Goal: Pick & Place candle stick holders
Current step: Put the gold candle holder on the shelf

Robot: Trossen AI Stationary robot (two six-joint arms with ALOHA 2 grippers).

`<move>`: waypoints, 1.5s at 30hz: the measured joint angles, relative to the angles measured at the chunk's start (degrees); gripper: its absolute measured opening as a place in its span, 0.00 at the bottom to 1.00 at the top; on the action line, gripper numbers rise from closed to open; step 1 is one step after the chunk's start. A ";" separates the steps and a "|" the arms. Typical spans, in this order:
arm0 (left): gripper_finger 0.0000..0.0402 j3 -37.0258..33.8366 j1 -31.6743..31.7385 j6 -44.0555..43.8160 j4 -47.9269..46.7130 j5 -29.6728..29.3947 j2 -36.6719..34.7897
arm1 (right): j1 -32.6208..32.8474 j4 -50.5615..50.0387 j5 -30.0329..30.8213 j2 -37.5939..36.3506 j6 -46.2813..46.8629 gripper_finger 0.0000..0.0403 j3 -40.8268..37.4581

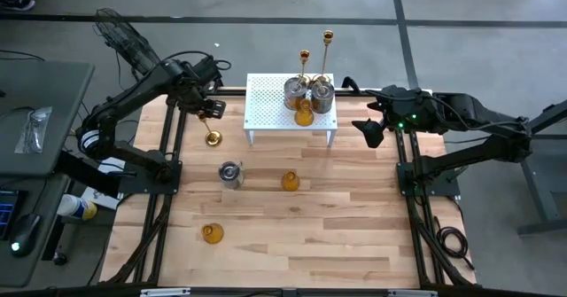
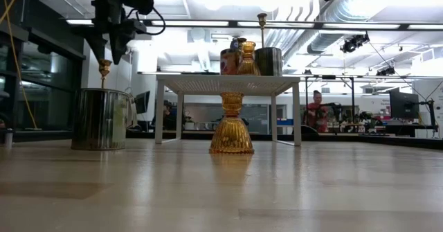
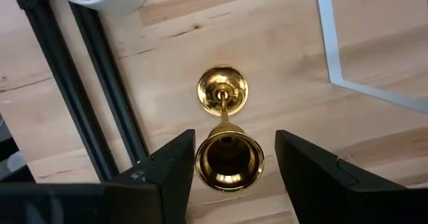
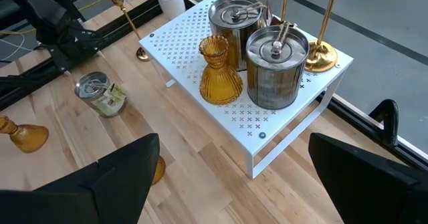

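The amber glass holder (image 1: 212,234) nearest the table's front edge is standing upright on the wooden table (image 1: 337,244), well apart from everything else. Farther in, a second amber holder (image 1: 290,182) is standing on the boards, with 1 silver cup (image 1: 230,174) just beside it toward the left arm's side.

Beyond these, 1 gold stemmed stick (image 3: 224,127) is standing upright on its round base, near the left corner of the white perforated rack (image 1: 266,102). The left gripper (image 3: 231,167) is hanging directly above this stick. Its jaws are standing partly open, 1 finger on each side of the stick's top cup. In the left wrist view a narrow gap is showing on both sides of the cup, so the jaws are probably not gripping it, though contact cannot be ruled out from this angle.

The rack is standing on the table to the right of the stick. It is carrying 2 silver cups (image 4: 275,67), set touching or almost touching, and a third amber holder (image 4: 219,72) standing upright just in front of them. The 2 remaining gold sticks (image 4: 319,30) are rising at the rack's far edge, behind the silver cups.

The right gripper (image 1: 370,130) is hovering off the rack's right end, above the table. Its jaws are spread fully wide and are holding nothing.
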 joint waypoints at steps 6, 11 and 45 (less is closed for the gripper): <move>0.50 -0.02 0.00 1.44 -2.85 -0.20 0.00 | 0.00 0.00 0.02 0.00 -0.02 0.93 0.00; 0.50 -0.04 0.00 1.29 -2.27 -1.20 0.00 | 0.00 0.01 0.05 0.00 -0.04 0.93 0.00; 0.37 -0.07 -0.02 1.18 -4.19 -0.03 2.67 | 0.00 0.00 0.09 0.00 -0.50 0.93 0.00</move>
